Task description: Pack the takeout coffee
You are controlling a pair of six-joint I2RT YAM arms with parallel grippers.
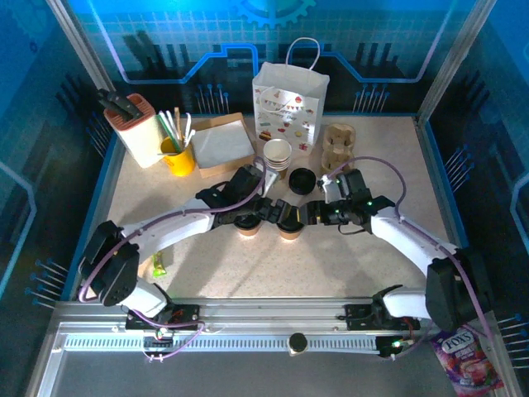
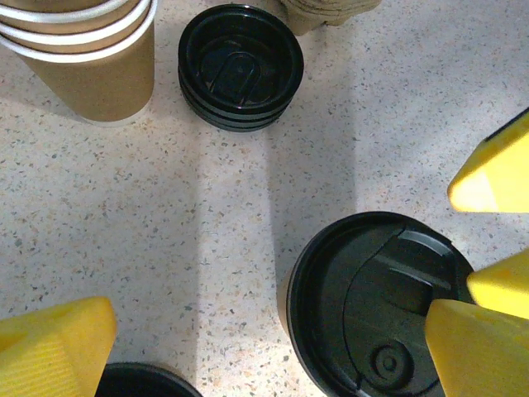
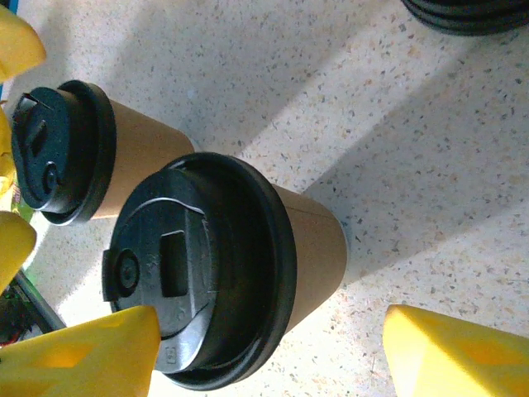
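Two takeout coffees stand side by side at mid-table, the left cup [image 1: 247, 226] and the right cup [image 1: 289, 227], both tan with black lids. My left gripper [image 1: 263, 211] hovers open over them. In the left wrist view the right cup's lid [image 2: 372, 306] sits by the left gripper's [image 2: 269, 331] right finger, and the other lid [image 2: 140, 382] peeks out at the bottom left. My right gripper [image 1: 306, 213] is part open beside the right cup [image 3: 240, 273]. There is a gap on one side of the right gripper [image 3: 269, 356], and the left cup [image 3: 74, 157] lies beyond.
A white printed paper bag [image 1: 289, 103] stands at the back with the pulp cup carrier [image 1: 337, 142] beside it. A stack of empty cups [image 1: 278, 155] and a stack of lids [image 1: 302, 179] sit just behind the grippers. A knife block [image 1: 132, 124], a yellow utensil cup [image 1: 176, 155] and a napkin box [image 1: 223, 145] are at the back left.
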